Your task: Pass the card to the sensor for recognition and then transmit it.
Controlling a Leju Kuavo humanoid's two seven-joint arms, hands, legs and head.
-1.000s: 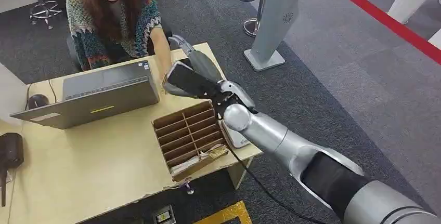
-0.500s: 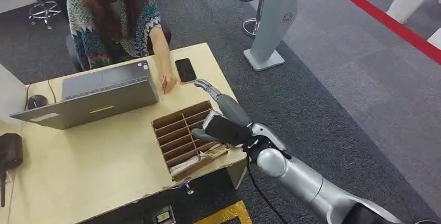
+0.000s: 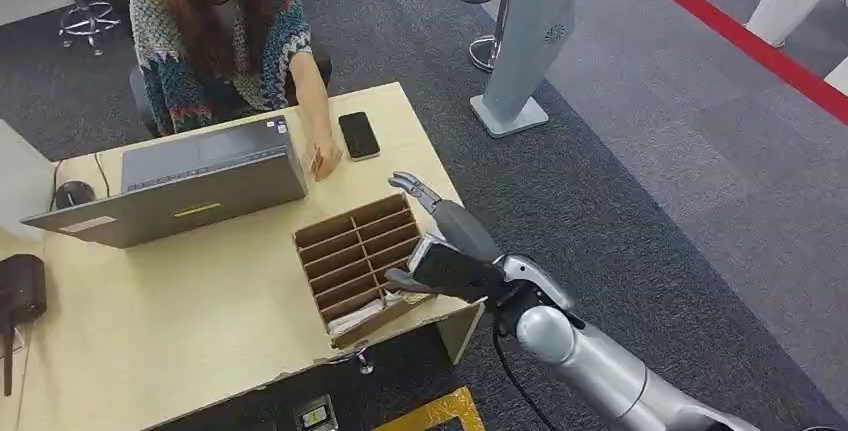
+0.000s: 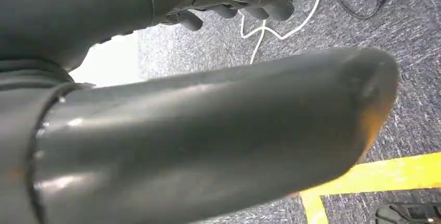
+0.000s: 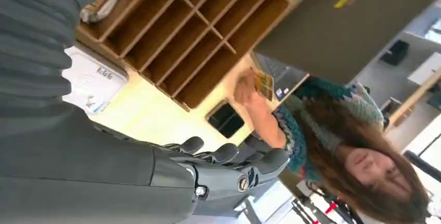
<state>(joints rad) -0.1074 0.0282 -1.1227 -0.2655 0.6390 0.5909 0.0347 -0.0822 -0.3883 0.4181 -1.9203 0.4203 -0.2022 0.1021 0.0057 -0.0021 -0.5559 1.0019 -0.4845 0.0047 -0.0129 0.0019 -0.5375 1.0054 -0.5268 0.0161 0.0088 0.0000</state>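
A person seated behind the table holds the small orange card (image 3: 316, 161) in their hand next to the laptop; the right wrist view shows the card (image 5: 263, 85) too. My right hand (image 3: 448, 251) hovers over the table's near right corner beside the wooden divider box (image 3: 355, 251), fingers spread, holding nothing. It covers the white sensor in the head view; the right wrist view shows the sensor (image 5: 91, 81) flat on the table beside the box (image 5: 182, 31). My left hand (image 4: 208, 130) hangs over the carpet, with nothing in it.
A grey laptop (image 3: 180, 186) stands open at the table's (image 3: 180, 321) far left, a mouse (image 3: 70, 194) beside it. A black phone (image 3: 358, 135) lies near the person's arm. A grey stand (image 3: 525, 41) rises on the carpet to the right.
My right hand has drawn back from the person to the table's near right corner. The person now holds the card by the laptop.
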